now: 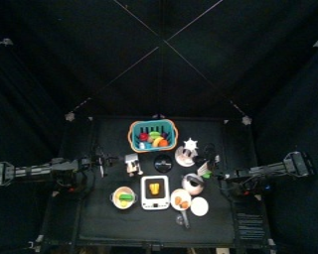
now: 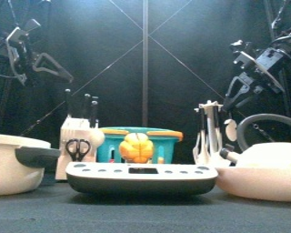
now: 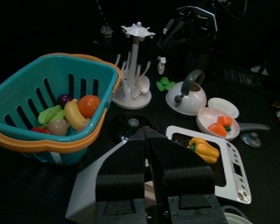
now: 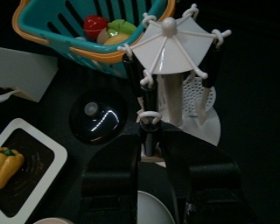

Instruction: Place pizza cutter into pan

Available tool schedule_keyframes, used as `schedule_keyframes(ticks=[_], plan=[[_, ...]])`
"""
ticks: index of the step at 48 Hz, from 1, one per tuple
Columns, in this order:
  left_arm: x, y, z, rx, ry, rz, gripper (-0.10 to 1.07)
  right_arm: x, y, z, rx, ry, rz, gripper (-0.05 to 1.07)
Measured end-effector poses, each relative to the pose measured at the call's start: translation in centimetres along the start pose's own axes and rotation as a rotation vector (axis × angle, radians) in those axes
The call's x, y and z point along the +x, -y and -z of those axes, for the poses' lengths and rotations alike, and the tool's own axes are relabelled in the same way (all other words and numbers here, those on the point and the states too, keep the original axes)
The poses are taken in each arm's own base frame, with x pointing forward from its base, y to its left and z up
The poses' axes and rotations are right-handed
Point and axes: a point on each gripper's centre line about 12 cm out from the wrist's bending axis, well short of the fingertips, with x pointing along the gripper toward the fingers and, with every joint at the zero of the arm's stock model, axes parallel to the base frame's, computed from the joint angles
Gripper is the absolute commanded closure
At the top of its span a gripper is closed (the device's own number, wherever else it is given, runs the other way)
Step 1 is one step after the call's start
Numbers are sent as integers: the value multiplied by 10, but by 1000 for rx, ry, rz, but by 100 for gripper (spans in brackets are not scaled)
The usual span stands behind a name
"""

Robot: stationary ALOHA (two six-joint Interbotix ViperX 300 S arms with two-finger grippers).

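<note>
On a small black tabletop (image 1: 95,223) ringed by black curtains, kitchen things crowd the middle while two robot arms wait at either side, only the right one touching anything. The left hand (image 3: 146,147) and the right hand (image 4: 154,144) both hang above the clutter. The right one holds a tool, and whether the left is open or closed cannot be told, because it shows only as a dark shape.

At the back sits a teal basket (image 3: 38,83) of toy fruit. Just beside it stands a white utensil rack (image 4: 168,48) with tools hanging from its arms, probably so that each handle is free to grasp. The pizza cutter cannot be picked out with certainty; it is most likely the tool in the right hand. The right arm looks down at the rack, which suggests it has done the reaching.

The front view shows the white pan (image 2: 5,144), low at the near left with a black handle, well apart from the rack. The left wrist view adds a white kettle (image 3: 187,94), a bowl (image 3: 216,122) and a yellow pepper (image 3: 205,149) lying on a kitchen scale (image 3: 230,166).
</note>
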Motion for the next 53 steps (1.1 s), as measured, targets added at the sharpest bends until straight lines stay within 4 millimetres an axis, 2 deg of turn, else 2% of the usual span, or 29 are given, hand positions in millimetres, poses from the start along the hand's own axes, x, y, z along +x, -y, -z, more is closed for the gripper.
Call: schedule_keyframes(ticks=[7,16,25,29,45,53], plan=[[0,0,1,0,-9,0,61,0,-3,2,-3,-14,-30,48],[-1,-1,14,2,-121,-4,61,0,-6,3,-9,-20,-55,48],[-7,-4,9,47,-122,-14,61,-5,-8,-1,1,-6,-91,48],[-9,-6,6,60,-108,-26,61,-10,-18,-4,14,-12,-165,48],[-9,-8,6,56,-105,-39,61,-26,-61,4,4,-122,-487,48],[-10,-9,7,43,-110,-40,61,-22,-83,33,-42,-261,-596,48]])
